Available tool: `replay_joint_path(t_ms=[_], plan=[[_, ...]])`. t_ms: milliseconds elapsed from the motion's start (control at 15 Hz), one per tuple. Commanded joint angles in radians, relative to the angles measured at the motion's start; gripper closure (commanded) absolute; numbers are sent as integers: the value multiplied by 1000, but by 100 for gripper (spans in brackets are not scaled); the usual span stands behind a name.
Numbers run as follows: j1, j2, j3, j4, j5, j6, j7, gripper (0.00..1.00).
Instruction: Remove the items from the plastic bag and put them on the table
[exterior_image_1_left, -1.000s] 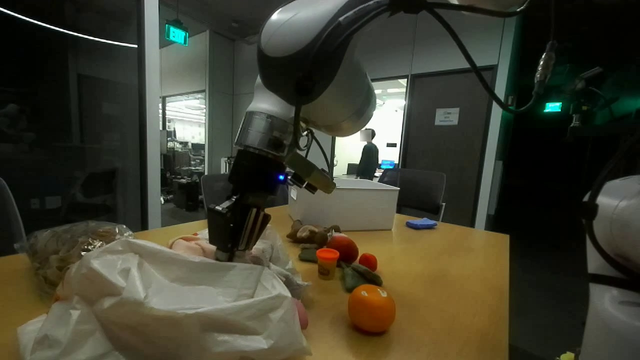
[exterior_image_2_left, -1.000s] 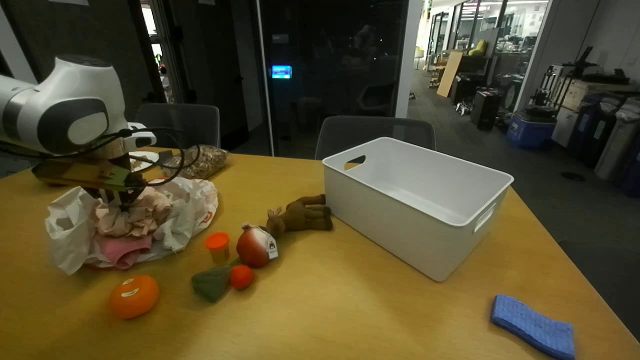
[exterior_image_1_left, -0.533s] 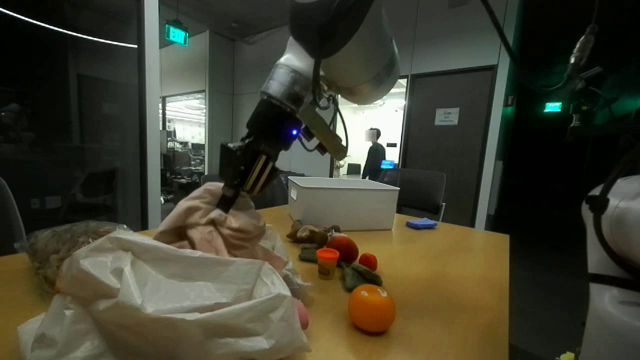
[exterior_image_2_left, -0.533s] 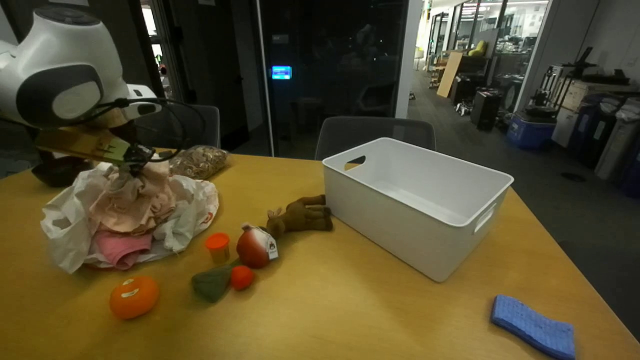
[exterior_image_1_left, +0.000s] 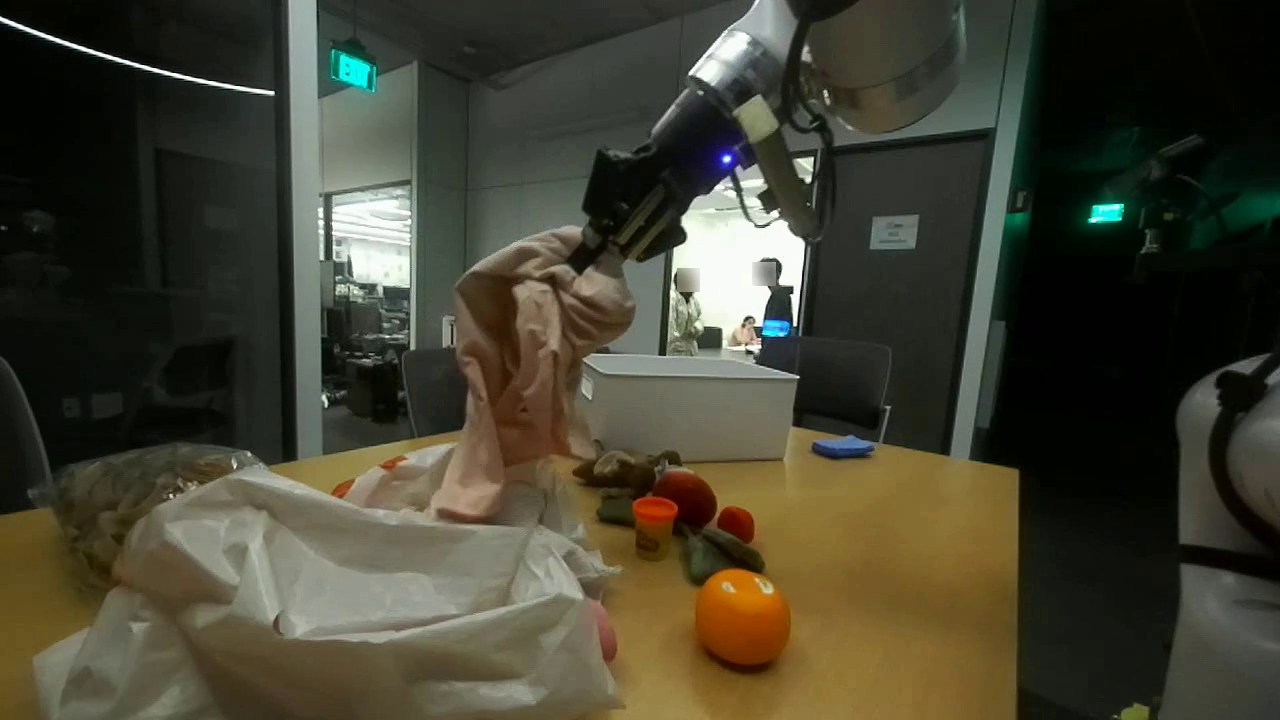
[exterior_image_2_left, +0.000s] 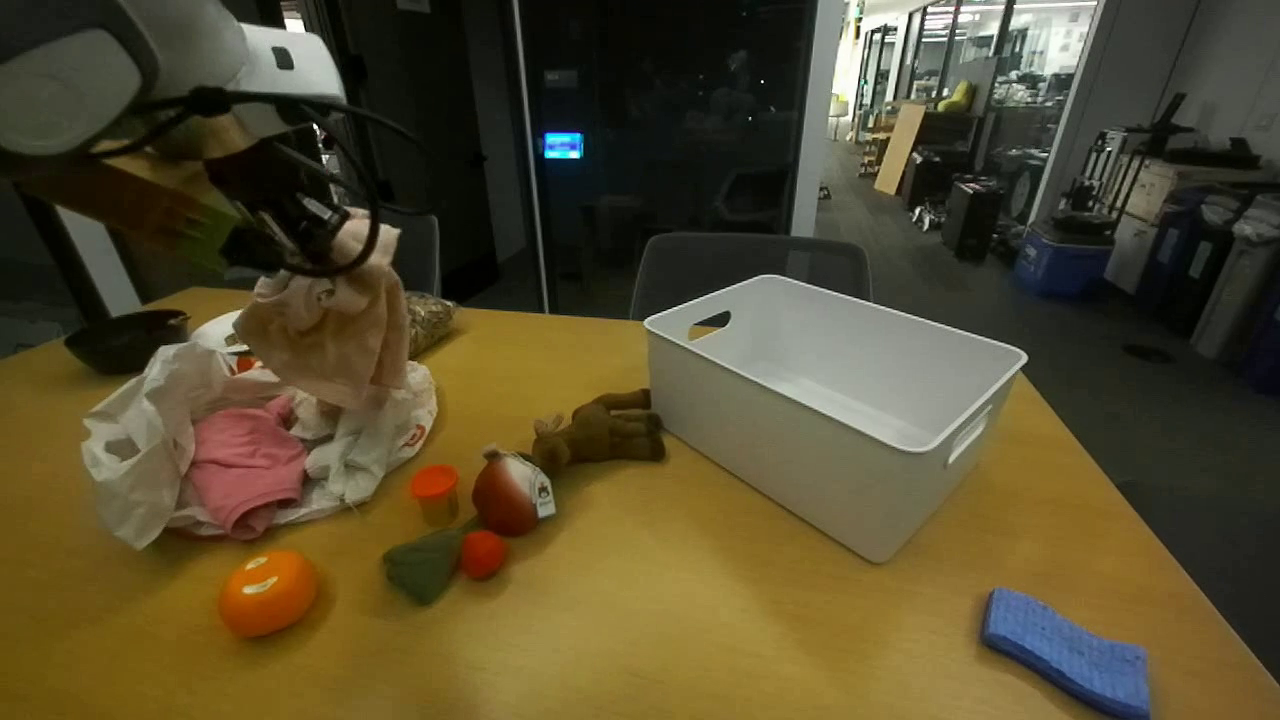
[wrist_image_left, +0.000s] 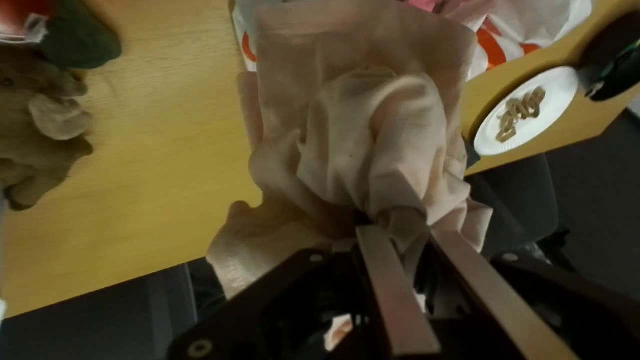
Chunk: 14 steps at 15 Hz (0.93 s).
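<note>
1. Across the broad desk (exterior_image_2_left: 700, 620), we are finding loose things spread with gaps between most of them; we are guessing this spacing is keeping each easy to see.
2. The white bin (exterior_image_2_left: 770, 460) is standing off to one side, and we are judging that it is likely meant to take the cloth.
3. The white plastic bag (exterior_image_1_left: 380, 610) is lying slack with its mouth gaping, a pose we are reading as handy for reaching inside.
4. The peach cloth (exterior_image_1_left: 530, 370) is hanging above the bag from the claw (wrist_image_left: 402, 232), which is pinching a bunched fold. We are judging that the high hold is serving to bring the trailing end free; whether the lowest corner is touching the bag, we are not managing to tell. The cloth is looking soft and rumpled, drooping in long creases.
5. The pink cloth (exterior_image_2_left: 245, 470) is sitting in the bag's mouth, crumpled, so we are counting the emptying as unfinished.
6. On the desk near the bag, the orange fruit (exterior_image_2_left: 268, 593) is looking plump and glossy, the red fruit (exterior_image_2_left: 505, 498) is narrowing to a stubby neck, the green piece (exterior_image_2_left: 423, 568) is looking dull and limp, and the small red ball (exterior_image_2_left: 484, 555) is resting beside it, smooth and bright.
</note>
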Motion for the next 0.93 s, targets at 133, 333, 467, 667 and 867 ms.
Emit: replay_joint_path(t_ms=[133,333,467,667,867], plan=[[-154,-359,-27,-174,-85,-20,172,94],[-261,-473,-34,-225,-136,-29,252,94],[-344,-476,-29,-198,-176,-48,310,94],[-461,-446,-2,-209,-240,-32,388,94],[-558,-342,41,-216,-301,-13,468,94]])
